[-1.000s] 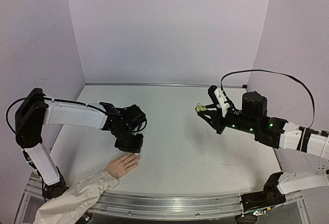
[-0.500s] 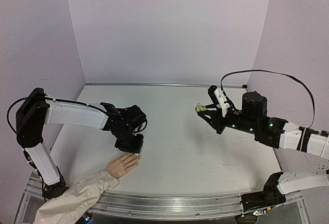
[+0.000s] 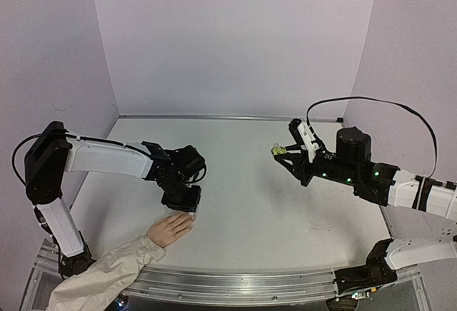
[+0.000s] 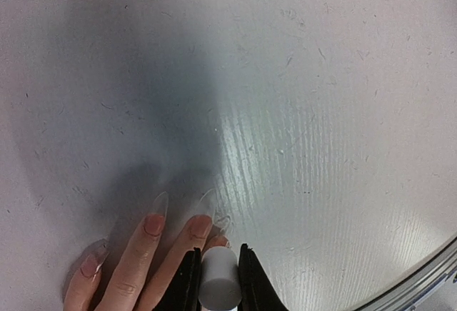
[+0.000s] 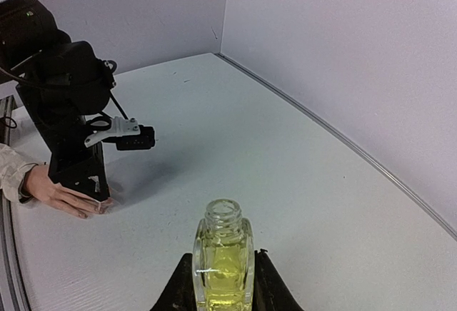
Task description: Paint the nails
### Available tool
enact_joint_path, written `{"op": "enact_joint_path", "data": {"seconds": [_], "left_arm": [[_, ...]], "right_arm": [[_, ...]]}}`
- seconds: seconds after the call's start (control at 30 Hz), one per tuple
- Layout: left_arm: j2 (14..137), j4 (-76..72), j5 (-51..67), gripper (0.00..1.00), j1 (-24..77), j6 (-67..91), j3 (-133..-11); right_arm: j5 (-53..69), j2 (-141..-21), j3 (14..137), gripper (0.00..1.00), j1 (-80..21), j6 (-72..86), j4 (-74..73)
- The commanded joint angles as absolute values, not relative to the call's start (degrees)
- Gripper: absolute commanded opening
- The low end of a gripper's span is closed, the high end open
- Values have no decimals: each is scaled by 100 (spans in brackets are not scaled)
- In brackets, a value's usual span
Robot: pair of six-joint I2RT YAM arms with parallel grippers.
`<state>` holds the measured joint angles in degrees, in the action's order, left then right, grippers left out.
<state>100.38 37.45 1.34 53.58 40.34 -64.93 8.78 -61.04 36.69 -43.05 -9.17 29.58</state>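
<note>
The table (image 3: 243,204) was a pale, lightly scuffed surface. The left arm (image 3: 107,160) reached in over it from the left edge. The right arm (image 3: 371,175) extended in from the right edge.

A beige sleeve (image 3: 107,272) entered over the near edge at the near-left corner. It ended in the mannequin hand (image 3: 171,229), which lay flat with its fingers directed towards the middle of the table.

The left gripper (image 4: 219,279) stood directly over the fingertips, its jaws narrow and clamped on a white cap (image 4: 218,289). The right gripper (image 5: 223,282) was clamped on the uncapped yellow-green bottle (image 5: 223,257). It held the bottle upright over the right half of the table, well apart from the hand.

The nails (image 4: 158,202) were long, pale and nearly clear. At least three showed in the left wrist view, just beyond the cap. The brush below the cap was hidden, so contact with a nail could not be confirmed; it probably sat at or just above the finger nearest the cap.

Hazards from this position:
- Descending too far would press the brush or the jaws into the fingers and shift the hand.
- Any sideways drift would put polish on the skin or the table, since each nail is far narrower than the gripper.
- Tilting the open bottle would spill its contents.
</note>
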Motion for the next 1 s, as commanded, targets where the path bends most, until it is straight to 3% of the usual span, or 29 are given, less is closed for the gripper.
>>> {"op": "enact_joint_path", "data": {"seconds": [0.0,0.97], "left_arm": [[10111,3725,61,0,5376,3935,-6767],[10392,3777,53,0,5372,3589,-7238]], "right_arm": [[947,-6099,3735,0,-4307,-905,3287],[905,-6126,3744,0,-4307,-932,3287]]}}
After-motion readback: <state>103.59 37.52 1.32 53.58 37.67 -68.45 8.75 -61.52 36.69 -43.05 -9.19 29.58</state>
